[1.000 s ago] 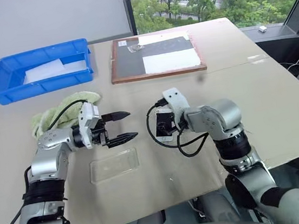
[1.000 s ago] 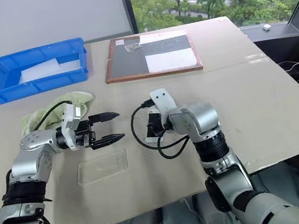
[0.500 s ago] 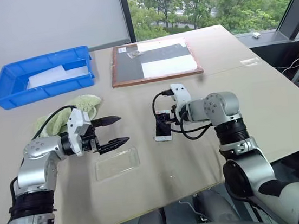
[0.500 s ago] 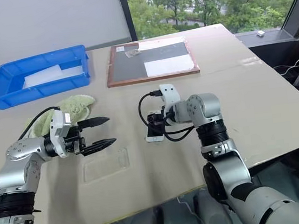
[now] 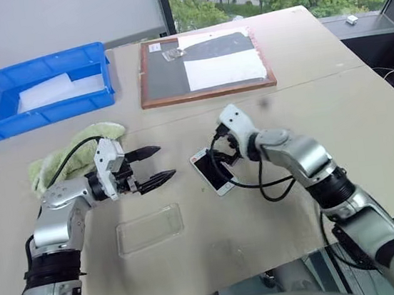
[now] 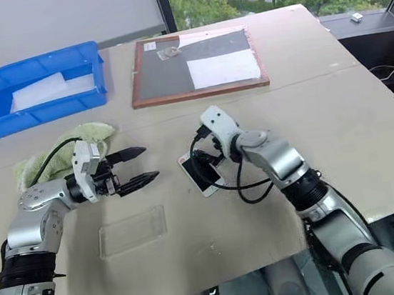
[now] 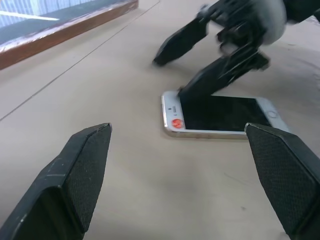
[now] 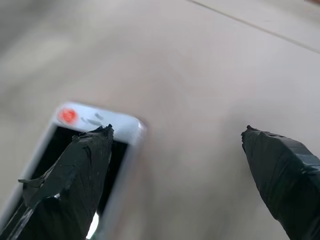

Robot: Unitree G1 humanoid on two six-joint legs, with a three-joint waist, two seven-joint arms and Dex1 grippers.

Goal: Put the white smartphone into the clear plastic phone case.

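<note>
Head view: the slim white smartphone (image 5: 211, 171) lies flat on the beige table (image 5: 337, 116), under the right gripper (image 5: 220, 160), whose fingers stand apart. The clear rectangular plastic phone case (image 5: 149, 228) lies below the open, empty left gripper (image 5: 152, 164).

Left wrist view: one right finger touches the phone's dark screen.

Right wrist view: the phone's top edge bears a red dot (image 8: 66, 115).

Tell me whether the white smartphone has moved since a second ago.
Yes. The white smartphone has turned: its far end swung left, so it now lies slanted to the framed board's side edge.
</note>
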